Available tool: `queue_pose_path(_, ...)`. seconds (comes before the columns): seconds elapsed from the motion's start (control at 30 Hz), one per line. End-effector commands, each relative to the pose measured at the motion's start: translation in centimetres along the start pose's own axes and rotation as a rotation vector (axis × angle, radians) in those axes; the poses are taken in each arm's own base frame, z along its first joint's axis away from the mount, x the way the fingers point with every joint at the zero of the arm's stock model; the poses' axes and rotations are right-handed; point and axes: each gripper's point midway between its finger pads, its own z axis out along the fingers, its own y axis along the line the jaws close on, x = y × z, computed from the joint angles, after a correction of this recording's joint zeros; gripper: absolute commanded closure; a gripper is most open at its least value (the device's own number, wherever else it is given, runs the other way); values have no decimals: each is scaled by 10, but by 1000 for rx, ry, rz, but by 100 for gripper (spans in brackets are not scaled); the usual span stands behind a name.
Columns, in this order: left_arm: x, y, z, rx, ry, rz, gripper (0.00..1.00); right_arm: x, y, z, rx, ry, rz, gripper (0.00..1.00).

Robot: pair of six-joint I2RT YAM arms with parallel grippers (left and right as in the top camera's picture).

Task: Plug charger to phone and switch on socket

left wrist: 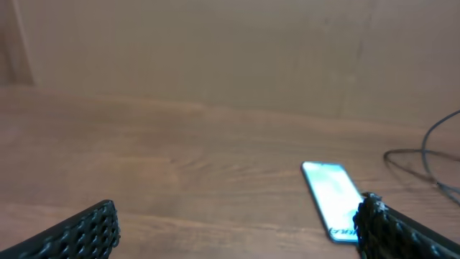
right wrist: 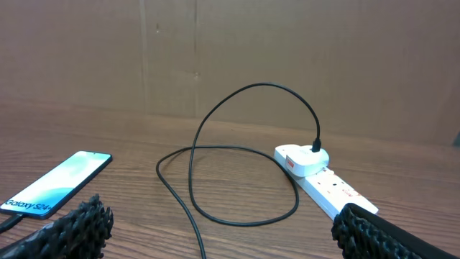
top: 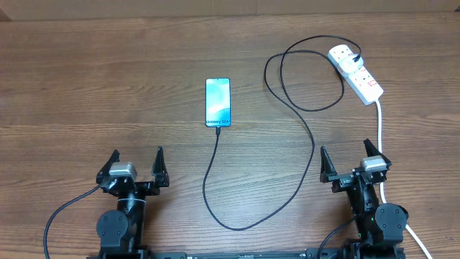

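Observation:
The phone (top: pixel 218 101) lies screen up, lit blue-teal, in the middle of the wooden table; it also shows in the left wrist view (left wrist: pixel 332 196) and the right wrist view (right wrist: pixel 59 183). The black charger cable (top: pixel 310 147) runs from the phone's near edge, loops along the table and ends in a white plug seated in the socket (top: pixel 356 73), a white power strip at the back right, which also shows in the right wrist view (right wrist: pixel 325 185). My left gripper (top: pixel 136 167) is open and empty, near the front left. My right gripper (top: pixel 346 162) is open and empty, near the front right.
The strip's thick white cord (top: pixel 379 129) runs down the right side past my right arm. A brown board wall (right wrist: pixel 287 50) stands behind the table.

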Motion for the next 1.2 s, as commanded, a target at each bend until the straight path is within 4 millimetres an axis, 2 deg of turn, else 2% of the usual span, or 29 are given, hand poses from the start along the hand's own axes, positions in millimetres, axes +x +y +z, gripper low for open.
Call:
queue_pose_path(0.0, 3, 6, -1, -31, 5, 44, 0, 1, -1, 0, 3, -6, -2, 0)
queue_pose_path(0.2, 3, 4, -1, -24, 8, 135, 0, 1, -1, 0, 3, -6, -2, 0)
queue_pose_path(1.17, 3, 3, 0, -17, 9, 129, 0, 1, -1, 0, 3, -6, -2, 0)
